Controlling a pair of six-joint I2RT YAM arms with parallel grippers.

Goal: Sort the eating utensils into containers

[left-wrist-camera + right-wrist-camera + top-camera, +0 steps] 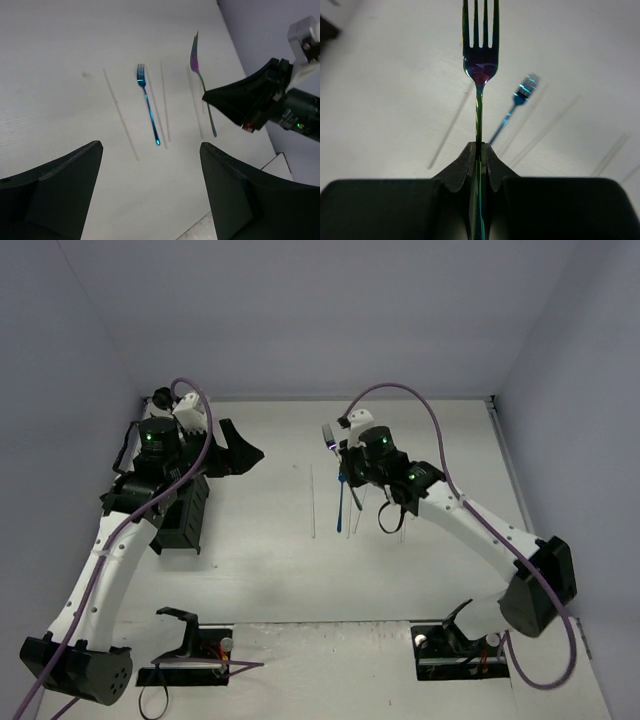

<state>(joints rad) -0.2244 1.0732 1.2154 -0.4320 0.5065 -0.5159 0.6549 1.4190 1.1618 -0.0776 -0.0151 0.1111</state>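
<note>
My right gripper (479, 147) is shut on the handle of an iridescent fork (480, 50), which it holds above the table with the tines pointing away from the wrist. From above, this fork (328, 436) sticks out of the right gripper (343, 455) near the table's middle. Below it a blue fork (148, 105) lies flat among thin pale chopsticks (120, 115). My left gripper (150, 175) hovers open and empty to the left of them. A black slatted container (185, 512) stands beside the left arm.
More chopsticks (545, 130) lie parallel on the white table (260, 570) on both sides of the blue fork (341, 502). The table's back edge meets the grey wall. Both arm bases sit at the near edge.
</note>
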